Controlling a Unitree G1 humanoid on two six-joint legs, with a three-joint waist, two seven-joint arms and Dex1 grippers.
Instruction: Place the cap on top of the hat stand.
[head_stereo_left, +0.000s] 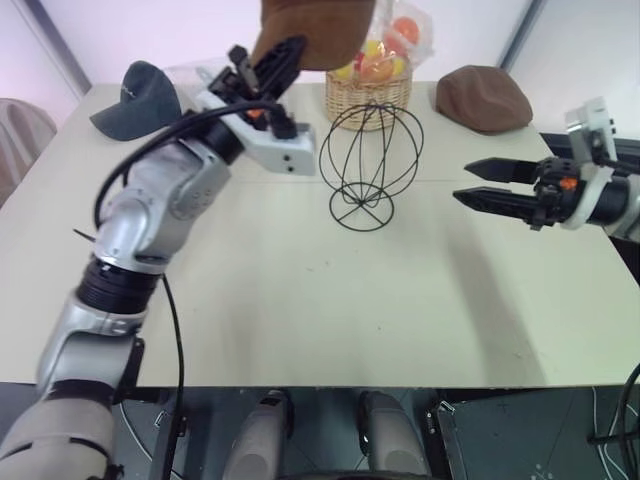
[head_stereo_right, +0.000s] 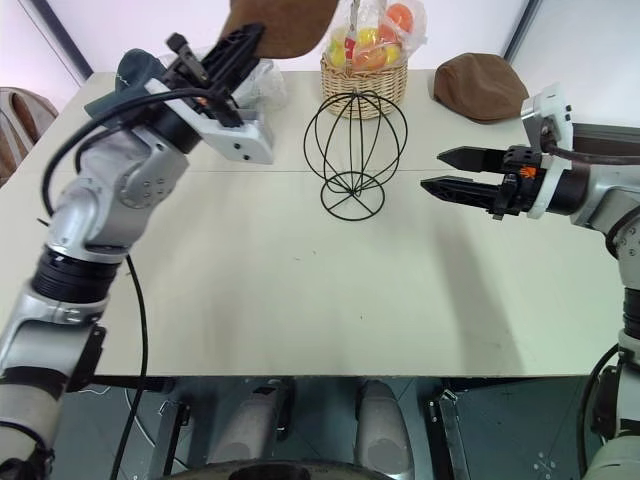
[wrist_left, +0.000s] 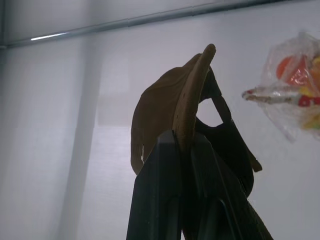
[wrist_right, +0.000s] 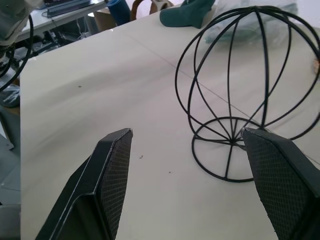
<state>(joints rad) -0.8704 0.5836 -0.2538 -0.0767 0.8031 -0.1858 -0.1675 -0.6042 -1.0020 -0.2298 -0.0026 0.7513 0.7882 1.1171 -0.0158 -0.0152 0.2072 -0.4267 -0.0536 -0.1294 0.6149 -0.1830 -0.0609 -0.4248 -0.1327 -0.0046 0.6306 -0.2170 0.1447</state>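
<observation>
Cap (head_stereo_left: 315, 30): brown, suede-like, curved brim; pinched by left end effector (head_stereo_left: 275, 60).

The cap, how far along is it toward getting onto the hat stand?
Picked up: the left gripper is shut on the brown cap and holds it in the air, above and to the left of the hat stand. In hand: carrying it over. Left: lowering it onto the stand's bare wire globe and letting go. The right gripper waits open beside the stand, touching nothing.
</observation>
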